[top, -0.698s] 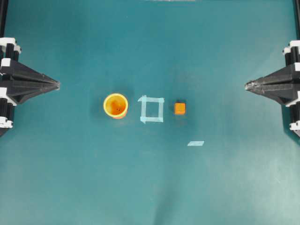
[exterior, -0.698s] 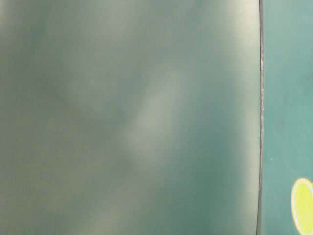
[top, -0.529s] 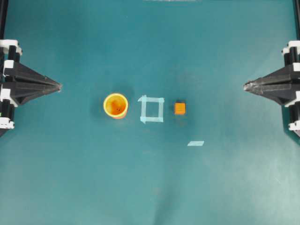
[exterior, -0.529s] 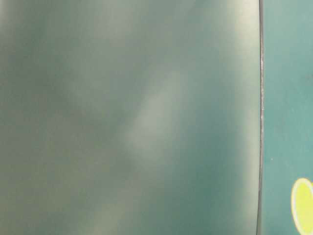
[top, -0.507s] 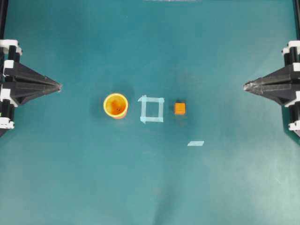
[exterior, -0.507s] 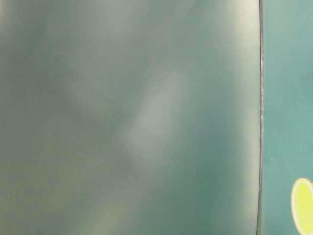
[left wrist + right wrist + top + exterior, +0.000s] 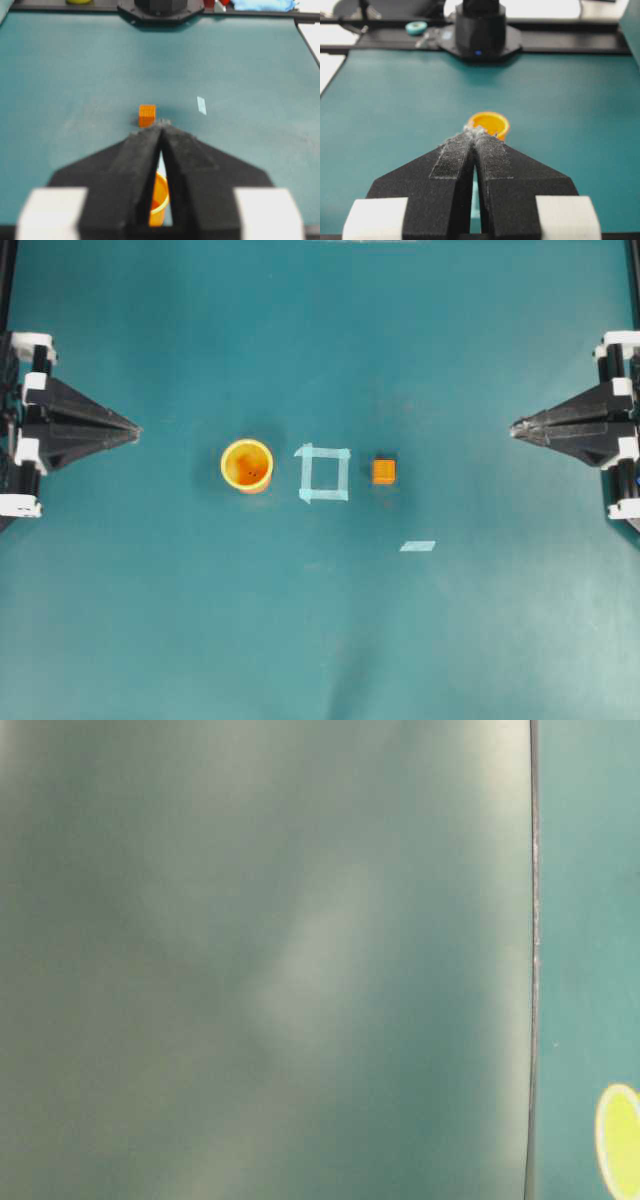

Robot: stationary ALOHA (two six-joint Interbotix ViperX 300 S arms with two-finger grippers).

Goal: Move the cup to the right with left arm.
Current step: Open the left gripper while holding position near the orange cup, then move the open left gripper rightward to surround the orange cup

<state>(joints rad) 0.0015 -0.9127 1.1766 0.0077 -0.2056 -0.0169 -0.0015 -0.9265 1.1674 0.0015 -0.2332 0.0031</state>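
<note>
Starting at the left edge, the left gripper point(image 7: 136, 429) has its jaws pinched together on nothing, well apart from the cup point(image 7: 247, 465), which stands upright on the tabletop point(image 7: 320, 640) just left of the tape square point(image 7: 324, 473). The approach is barely begun; next the jaws must spread and reach it. The right gripper point(image 7: 514, 427) sits clenched, idle.

Orange cup point(image 7: 247, 466), yellow rim

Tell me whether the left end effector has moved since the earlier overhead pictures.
Yes. The left end effector has crept rightward toward the cup, which sits unmoved beside the tape square.
</note>
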